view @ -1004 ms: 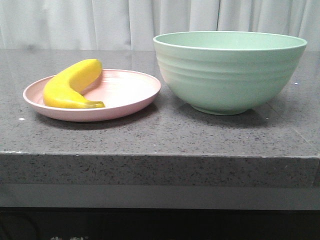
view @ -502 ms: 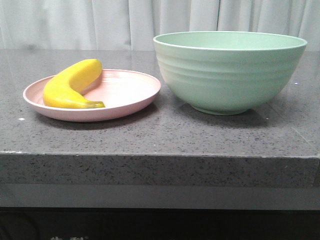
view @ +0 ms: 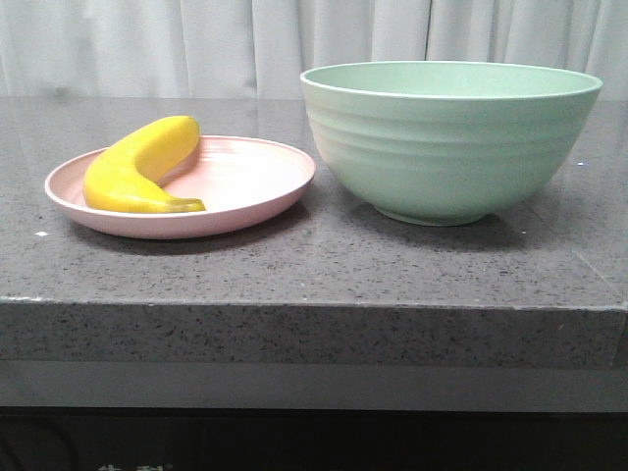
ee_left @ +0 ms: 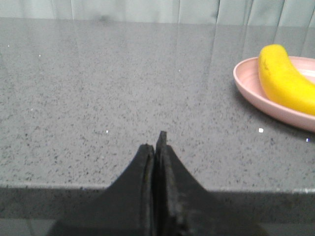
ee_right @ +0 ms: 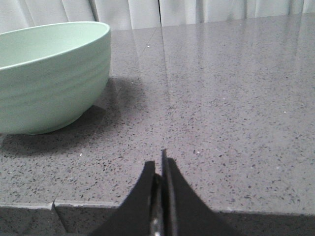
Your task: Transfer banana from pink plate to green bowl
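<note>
The yellow banana [view: 137,169] lies curved on the left part of the pink plate [view: 250,182], at the left of the counter. The green bowl [view: 446,142] stands upright to the plate's right, close beside it, and looks empty from here. Neither gripper shows in the front view. My left gripper [ee_left: 156,142] is shut and empty, low at the counter's front edge, left of the plate [ee_left: 251,88] and banana [ee_left: 283,78]. My right gripper [ee_right: 158,162] is shut and empty at the front edge, right of the bowl [ee_right: 49,83].
The things stand on a speckled grey stone counter [view: 314,275] with a front edge that drops away. A pale curtain [view: 196,39] hangs behind the counter.
</note>
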